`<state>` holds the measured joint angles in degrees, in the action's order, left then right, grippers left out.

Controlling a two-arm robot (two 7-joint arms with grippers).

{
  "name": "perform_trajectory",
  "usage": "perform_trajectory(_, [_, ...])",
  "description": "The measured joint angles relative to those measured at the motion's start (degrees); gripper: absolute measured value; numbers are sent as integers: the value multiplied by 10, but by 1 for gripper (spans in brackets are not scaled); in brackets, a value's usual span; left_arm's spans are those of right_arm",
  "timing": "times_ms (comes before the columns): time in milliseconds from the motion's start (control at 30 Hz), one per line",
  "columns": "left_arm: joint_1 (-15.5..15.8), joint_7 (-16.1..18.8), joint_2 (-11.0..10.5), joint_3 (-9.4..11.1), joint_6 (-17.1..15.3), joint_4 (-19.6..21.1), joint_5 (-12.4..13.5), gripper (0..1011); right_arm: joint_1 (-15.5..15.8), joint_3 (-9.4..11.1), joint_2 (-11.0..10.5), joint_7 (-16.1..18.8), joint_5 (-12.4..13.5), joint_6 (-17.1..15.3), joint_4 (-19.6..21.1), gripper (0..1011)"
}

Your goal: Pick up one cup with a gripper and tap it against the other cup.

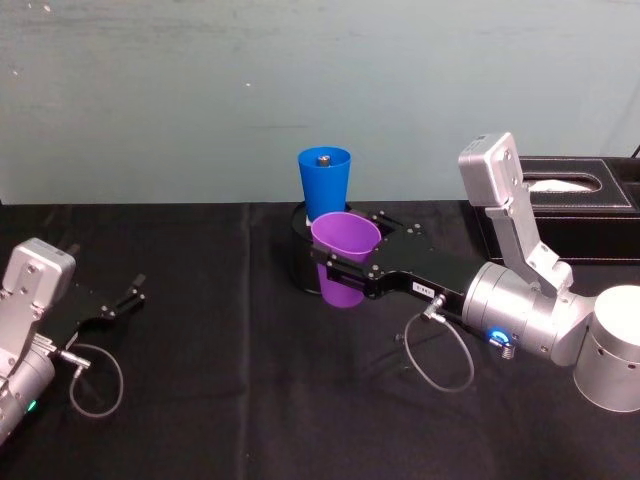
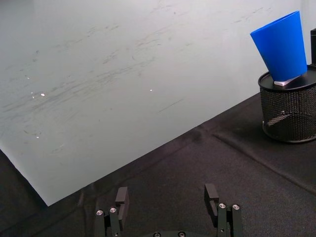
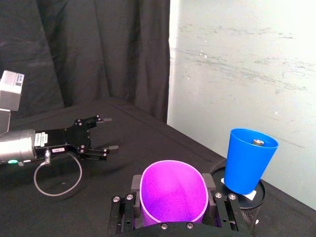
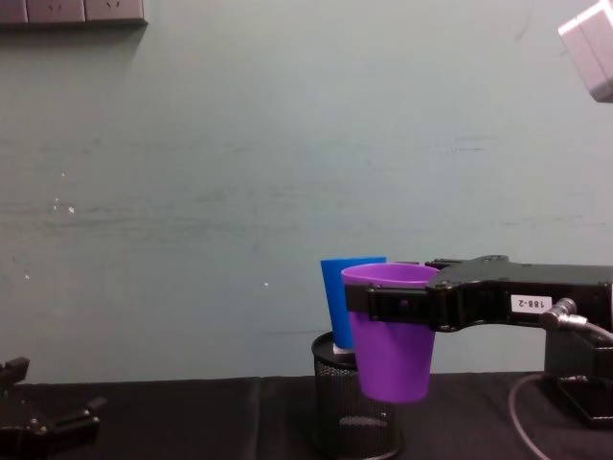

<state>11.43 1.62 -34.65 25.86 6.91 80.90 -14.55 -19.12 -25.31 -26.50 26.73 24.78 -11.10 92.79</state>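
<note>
My right gripper is shut on the purple cup and holds it upright in the air, one finger on each side just below the rim. The blue cup stands upright just behind it, perched on top of a black wire-mesh pen holder. In the chest view the purple cup overlaps the blue cup; whether they touch I cannot tell. The right wrist view shows the purple cup between the fingers, with the blue cup beyond it. My left gripper rests open at the table's left.
A black tissue box stands at the back right, behind the right arm. A cable loop hangs under the right wrist. The table is covered with black cloth, and a pale green wall runs behind it.
</note>
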Motion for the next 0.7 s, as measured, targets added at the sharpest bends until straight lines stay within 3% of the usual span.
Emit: perform_trajectory(700, [0,0,0,0,0,0,0,1000,0,0,0,0,0,0,0,729])
